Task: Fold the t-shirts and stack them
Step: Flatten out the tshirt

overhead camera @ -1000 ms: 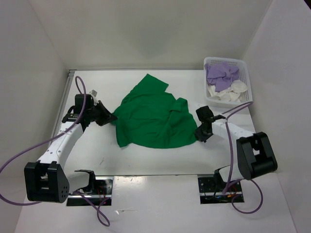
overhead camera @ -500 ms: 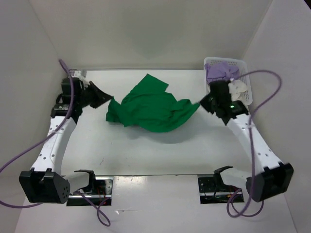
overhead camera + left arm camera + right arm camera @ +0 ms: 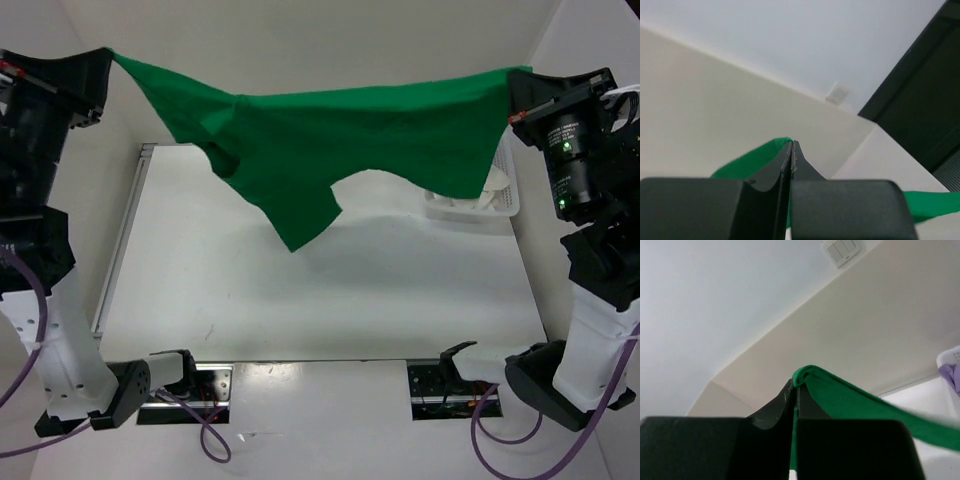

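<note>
The green t-shirt [image 3: 320, 130] hangs stretched in the air high above the table, held by two corners. My left gripper [image 3: 105, 55] is shut on its left corner, and the cloth [image 3: 747, 162] shows beside the closed fingers in the left wrist view. My right gripper [image 3: 515, 75] is shut on its right corner, with green cloth [image 3: 850, 395] draped over the fingertips [image 3: 790, 390]. The shirt's lower part droops to a point [image 3: 295, 235] over the table. The cream-white shirt [image 3: 490, 190] peeks from the basket under the green cloth. The lavender shirt is hidden in the top view but shows at the right edge of the right wrist view.
The white lattice basket [image 3: 505, 205] stands at the table's back right, mostly covered by the hanging shirt. The white table [image 3: 330, 290] lies below, with a metal rail [image 3: 120, 240] along its left edge. White walls enclose the back and sides.
Both arms have risen steeply from table height and spread apart, lifting the green shirt off the table and pulling it taut in the air.
</note>
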Robot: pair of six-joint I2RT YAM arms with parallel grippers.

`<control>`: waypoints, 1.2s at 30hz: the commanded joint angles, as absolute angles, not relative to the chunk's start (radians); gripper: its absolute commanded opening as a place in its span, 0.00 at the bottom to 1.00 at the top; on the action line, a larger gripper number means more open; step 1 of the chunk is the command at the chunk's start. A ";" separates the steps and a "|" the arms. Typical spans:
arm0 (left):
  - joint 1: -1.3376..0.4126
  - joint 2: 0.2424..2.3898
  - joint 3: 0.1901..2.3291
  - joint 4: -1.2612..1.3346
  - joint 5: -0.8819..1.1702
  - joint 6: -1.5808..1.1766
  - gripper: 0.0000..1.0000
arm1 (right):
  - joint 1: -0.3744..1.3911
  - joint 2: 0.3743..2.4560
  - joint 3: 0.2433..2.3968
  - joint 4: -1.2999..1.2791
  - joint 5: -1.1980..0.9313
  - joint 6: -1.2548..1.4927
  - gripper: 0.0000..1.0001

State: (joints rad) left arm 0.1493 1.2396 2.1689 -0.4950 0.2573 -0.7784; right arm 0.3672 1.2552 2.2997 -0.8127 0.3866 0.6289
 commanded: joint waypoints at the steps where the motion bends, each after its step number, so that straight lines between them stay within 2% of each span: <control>1: 0.153 1.349 2.238 -0.517 0.183 -0.733 0.00 | 0.382 1.376 2.332 -0.821 0.396 0.575 0.02; 6: 0.153 1.462 2.278 -0.497 0.167 -0.699 0.00 | 0.382 1.500 2.222 -0.708 0.350 0.580 0.03; 10: 0.153 1.547 2.180 -0.482 0.147 -0.664 0.00 | 0.382 1.616 2.131 -0.623 0.289 0.606 0.03; 13: 0.181 1.664 2.207 -0.472 0.185 -0.664 0.00 | 0.382 1.793 2.258 -0.626 0.246 0.597 0.03; 14: 0.205 1.693 2.232 -0.472 0.210 -0.704 0.00 | 0.382 1.895 2.396 -0.644 0.233 0.597 0.03; 16: 0.228 1.724 2.267 -0.425 0.254 -0.748 0.00 | 0.382 1.991 2.569 -0.685 0.224 0.584 0.03; 17: 0.229 1.724 2.290 -0.411 0.264 -0.762 0.00 | 0.382 2.029 2.730 -0.704 0.210 0.584 0.03; 20: 0.229 1.735 2.396 -0.402 0.264 -0.762 0.00 | 0.370 2.014 2.746 -0.629 0.183 0.595 0.05; 25: 0.264 1.683 2.456 -0.354 0.264 -0.762 0.00 | 0.370 1.905 2.755 -0.580 0.173 0.583 0.06; 31: 0.264 1.671 2.372 -0.315 0.301 -0.744 0.00 | 0.301 1.823 2.527 -0.580 0.115 0.603 0.06; 34: 0.264 1.585 2.200 -0.325 0.330 -0.700 0.00 | 0.301 1.725 2.262 -0.533 0.115 0.592 0.05; 35: 0.264 1.542 2.119 -0.325 0.330 -0.687 0.00 | 0.301 1.665 2.096 -0.516 0.126 0.592 0.05; 36: 0.264 1.495 1.916 -0.305 0.330 -0.687 0.00 | 0.289 1.636 2.012 -0.500 0.112 0.604 0.05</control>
